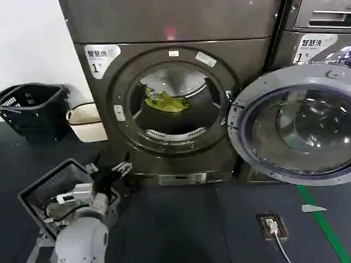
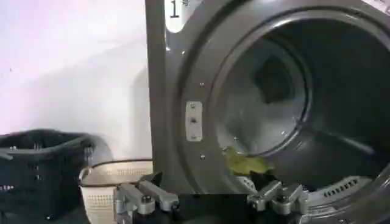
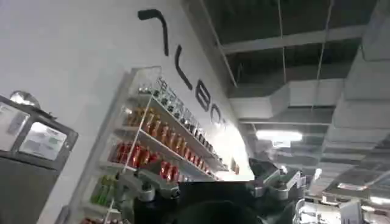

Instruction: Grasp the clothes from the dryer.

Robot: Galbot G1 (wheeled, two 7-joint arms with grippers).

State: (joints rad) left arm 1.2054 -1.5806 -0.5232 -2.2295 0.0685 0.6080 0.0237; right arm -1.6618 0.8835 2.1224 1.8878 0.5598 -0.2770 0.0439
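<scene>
Clothes (image 1: 166, 102), a bright yellow-green bundle, lie inside the dryer (image 1: 175, 109) at the upper centre of the head view, resting in the drum just behind the round porthole. At far left a black basket (image 1: 34, 109) stands against the white wall, with a cream bin (image 1: 88, 121) beside it, touching the dryer's left flank. In the lower left corner the left gripper (image 1: 112, 170) reaches up toward the machine over a grey crate (image 1: 46, 189) on the dark floor, its fingers spread wide and holding nothing, well short of the porthole. In the left wrist view the same spread fingers (image 2: 146, 198) are to the lower left of the open drum, the clothes (image 2: 247, 163) low inside it. At right the glass door (image 1: 293, 123) hangs swung fully open. In the right wrist view the right gripper (image 3: 210, 189), fingers wide apart and empty, points up at a ceiling and a shelf of cans (image 3: 152, 143).
</scene>
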